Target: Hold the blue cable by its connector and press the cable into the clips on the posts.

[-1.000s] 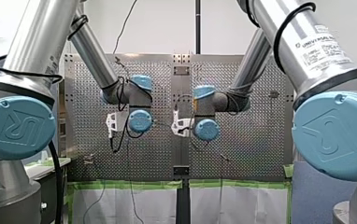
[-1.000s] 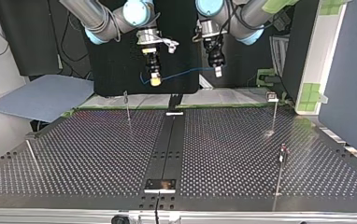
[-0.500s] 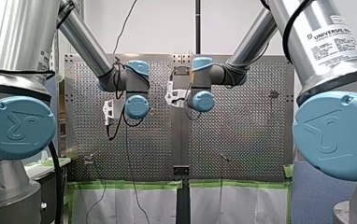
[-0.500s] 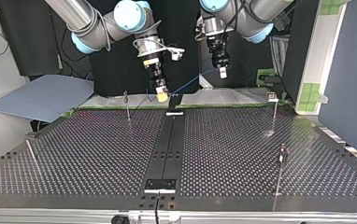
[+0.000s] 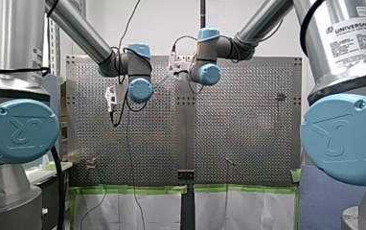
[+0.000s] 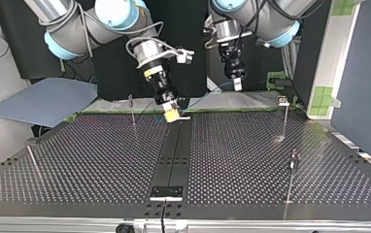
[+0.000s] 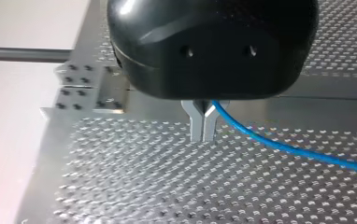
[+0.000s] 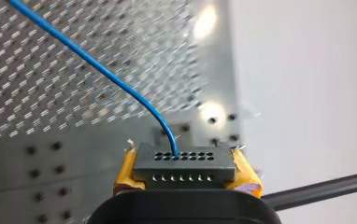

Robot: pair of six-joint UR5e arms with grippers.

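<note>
— where is the blue cable (image 8: 97,63) right now?
— its connector (image 8: 184,161) is clamped between the yellow pads (image 8: 126,171) of my right pincer (image 6: 173,111). that pincer hangs low at the far edge of the worktop (image 6: 251,160), upper middle of the top view. the cable rises from the connector's row of holes.
— and further along?
— my left pincer (image 7: 203,123) has its metal fingers (image 7: 197,126) pressed together on the cable, which runs off sideways over the perforated plate. in the top view it sits upper right of the other, apart from it.
— what stands around them?
— a thin post (image 6: 133,114) just left of my right pincer. a second post (image 6: 285,119) at the right, a third post (image 6: 291,177) at the lower right, and a leaning post (image 6: 34,162) at the lower left. a grey-blue sheet (image 6: 42,99) lies at the upper left, off the worktop.
</note>
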